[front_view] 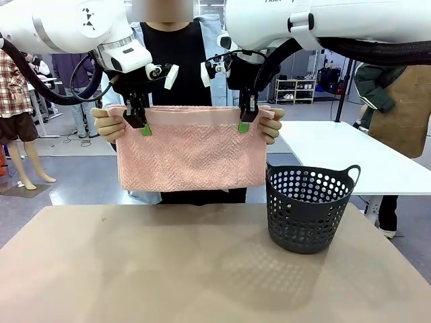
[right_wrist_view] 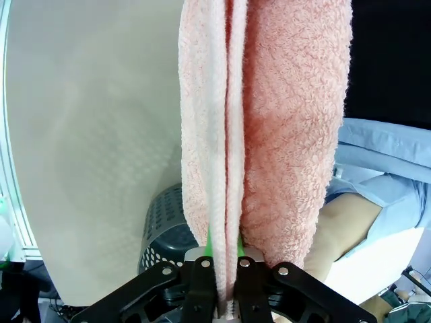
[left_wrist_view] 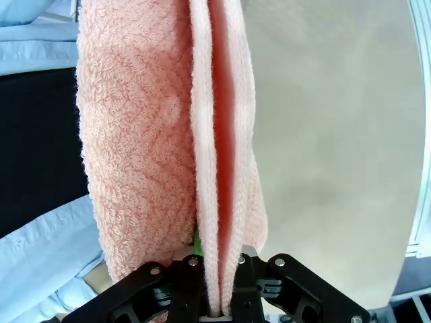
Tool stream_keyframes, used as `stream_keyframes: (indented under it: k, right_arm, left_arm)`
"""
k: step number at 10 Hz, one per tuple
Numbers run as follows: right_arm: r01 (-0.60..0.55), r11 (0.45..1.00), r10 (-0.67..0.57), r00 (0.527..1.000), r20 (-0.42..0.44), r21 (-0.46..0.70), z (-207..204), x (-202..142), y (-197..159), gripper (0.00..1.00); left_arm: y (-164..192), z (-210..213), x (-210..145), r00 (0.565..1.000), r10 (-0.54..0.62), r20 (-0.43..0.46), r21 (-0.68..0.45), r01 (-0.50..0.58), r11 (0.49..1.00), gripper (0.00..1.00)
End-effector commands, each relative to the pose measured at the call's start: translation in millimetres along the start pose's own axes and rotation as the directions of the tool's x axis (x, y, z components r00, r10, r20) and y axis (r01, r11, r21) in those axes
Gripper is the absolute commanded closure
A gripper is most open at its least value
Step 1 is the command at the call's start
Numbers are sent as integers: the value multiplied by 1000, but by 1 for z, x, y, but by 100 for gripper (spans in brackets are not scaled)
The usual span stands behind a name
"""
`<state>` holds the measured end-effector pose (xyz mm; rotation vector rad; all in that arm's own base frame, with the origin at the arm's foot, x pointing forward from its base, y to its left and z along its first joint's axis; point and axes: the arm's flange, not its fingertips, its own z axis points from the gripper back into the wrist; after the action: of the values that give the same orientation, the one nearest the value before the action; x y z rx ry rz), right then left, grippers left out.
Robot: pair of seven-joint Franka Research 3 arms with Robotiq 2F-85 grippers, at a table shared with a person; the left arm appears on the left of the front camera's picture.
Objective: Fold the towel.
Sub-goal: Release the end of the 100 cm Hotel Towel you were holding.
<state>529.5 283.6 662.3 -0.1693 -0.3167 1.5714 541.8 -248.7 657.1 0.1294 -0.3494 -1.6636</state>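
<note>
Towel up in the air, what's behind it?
A person stands behind the towel, gripping its top corners with one hand and the other hand. The towel covers the person's middle, so that cannot be seen in the front view.

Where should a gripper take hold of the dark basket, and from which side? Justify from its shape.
Grip the basket by its rim, probably at the raised loop handle on the picture's right, coming from above. It stands upright, open-topped, so one finger can go inside, one outside; the hanging towel crowds its other side.
</note>
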Motion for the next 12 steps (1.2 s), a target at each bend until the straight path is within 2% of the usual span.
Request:
stream_keyframes:
  k: [1,4,5,6,7,8,9,10,11,12]
  right_arm:
    - [-1,1000,1,1000,-2,-3,1,-1,0,100]
    - [-1,1000,1,1000,-2,-3,1,-1,0,100]
    - [0,1000,0,1000,0,0,0,0,0,96]
    - [11,1000,-11,999,39,1,5,-3,0,96]
    - [-5,1000,5,1000,6,-8,8,-6,1,61]
    - [23,1000,-22,999,28,-11,10,-10,0,61]
    - [40,999,-40,998,53,-10,15,-11,0,27]
    - [48,999,-47,997,61,-18,19,-11,1,59]
    - [51,999,-49,996,80,-12,26,-10,1,0]
    - [67,997,-64,994,83,-24,34,-11,1,24]
  left_arm:
    - [0,0,0,1000,9,0,3,-9,1000,100]
    - [0,0,0,1000,9,0,3,-9,1000,100]
    - [0,0,0,1000,9,0,3,-9,1000,100]
    - [0,0,0,1000,0,0,0,0,1000,77]
    - [3,2,-1,998,59,-22,15,-58,998,50]
    - [2,5,-1,998,57,-15,23,-57,998,32]
    - [0,9,1,999,49,-15,27,-48,998,5]
    - [0,13,2,998,57,3,31,-57,998,0]
    - [0,19,4,997,77,8,51,-77,996,0]
    - [-1,29,4,996,85,26,70,-86,994,0]
